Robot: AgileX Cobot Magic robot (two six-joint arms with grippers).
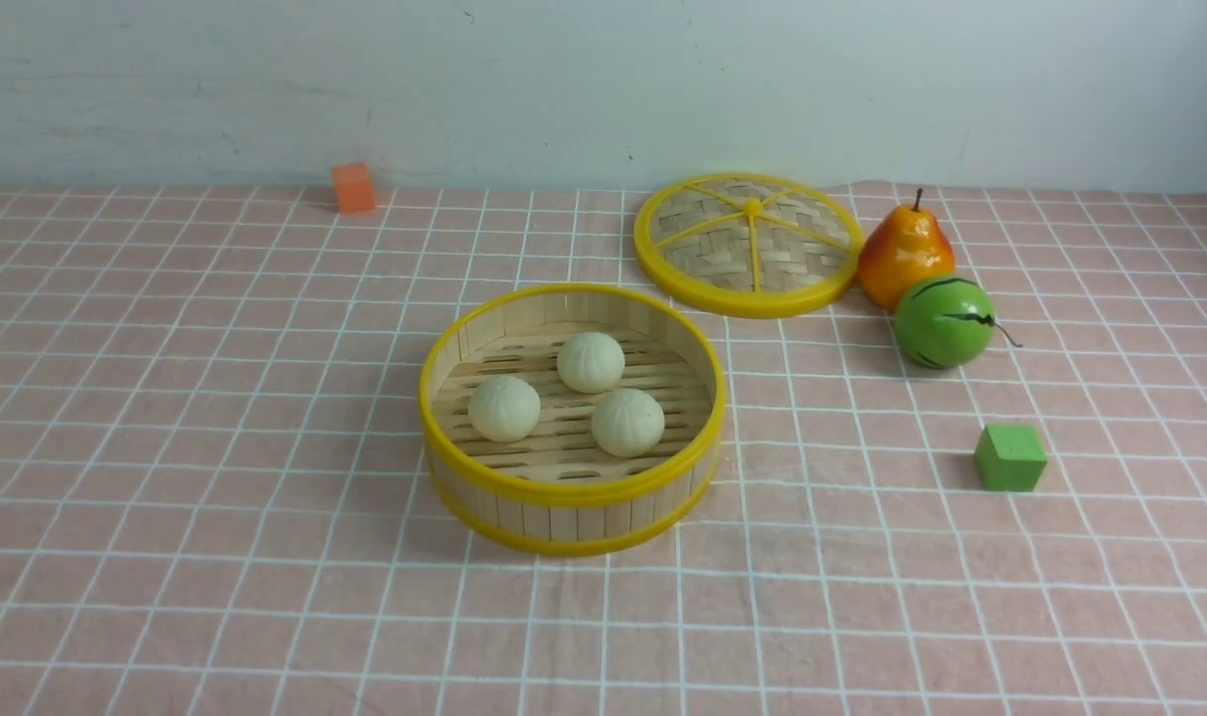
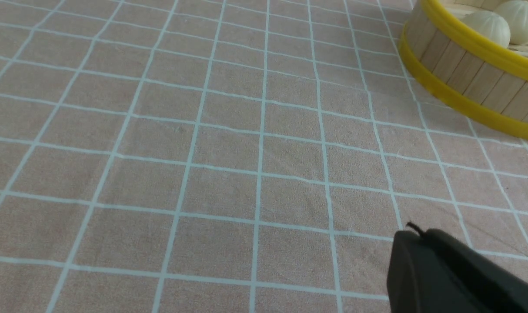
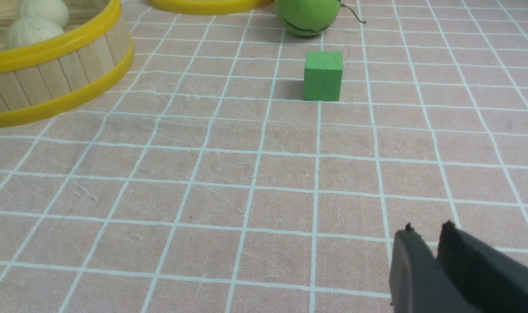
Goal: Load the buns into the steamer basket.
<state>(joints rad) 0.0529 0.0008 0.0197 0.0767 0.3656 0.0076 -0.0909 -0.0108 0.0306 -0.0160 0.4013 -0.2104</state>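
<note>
Sitting w/ its mouth up and its slatted floor flat on the tiled cloth, the bamboo steamer basket (image 1: pixel 574 492) holds all 3 buns: left bun (image 1: pixel 504 409), rear bun (image 1: pixel 591 363) and right bun (image 1: pixel 628 423). They form a loose triangle w/ gaps between, prob so they don't stick or crowd; pleats face up, more or less, and the rim wall should stop any roll-out. Task looks done, imo

Left gripper (image 2: pixel 416 232) has its tips pressed together, nothing pinched; right gripper (image 3: pixel 429 230) has its tips slightly apart, nothing between them. Neither shows in the front view, so both are prob parked back out of the way, w/ no more grasping needed

Woven bamboo lid (image 1: pixel 703 249) lies flat behind the basket, toward the robot's right, apart from it, so access from above is unblocked. Pear (image 1: pixel 907 254), green striped fruit (image 1: pixel 945 323), green cube (image 1: pixel 1010 457) and orange cube (image 1: pixel 353 189) are outside the basket, prob just extras, n/a to this job; best left alone
</note>
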